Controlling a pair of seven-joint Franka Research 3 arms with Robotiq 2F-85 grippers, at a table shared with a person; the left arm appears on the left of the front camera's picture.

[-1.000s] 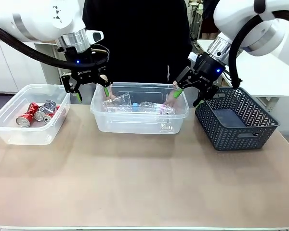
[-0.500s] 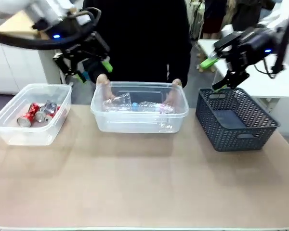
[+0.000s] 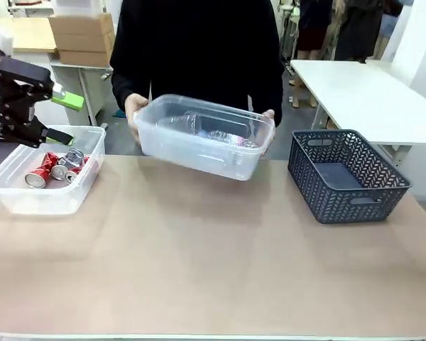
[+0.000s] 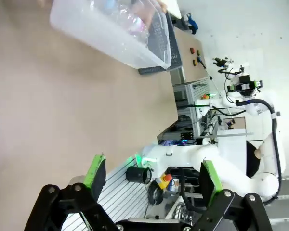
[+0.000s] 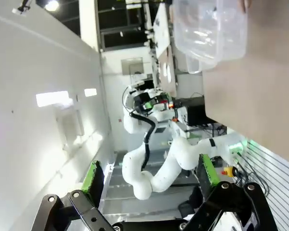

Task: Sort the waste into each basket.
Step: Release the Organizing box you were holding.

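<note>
Front view showed sorting seemingly finished: the person's hands (image 3: 136, 108) lifted the bottle tub (image 3: 199, 145); left end effector (image 3: 57, 117) wide beside the can tub (image 3: 14, 192), right end effector (image 5: 147, 180) wide too; next, probably nothing.

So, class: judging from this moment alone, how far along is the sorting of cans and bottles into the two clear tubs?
Done: the red cans lie in the left clear tub, the plastic bottles in the other tub. In hand: the person's hands hold that tub tilted above the table. The left gripper is open and empty. Left: nothing loose shows; the lattice basket looks empty.
</note>
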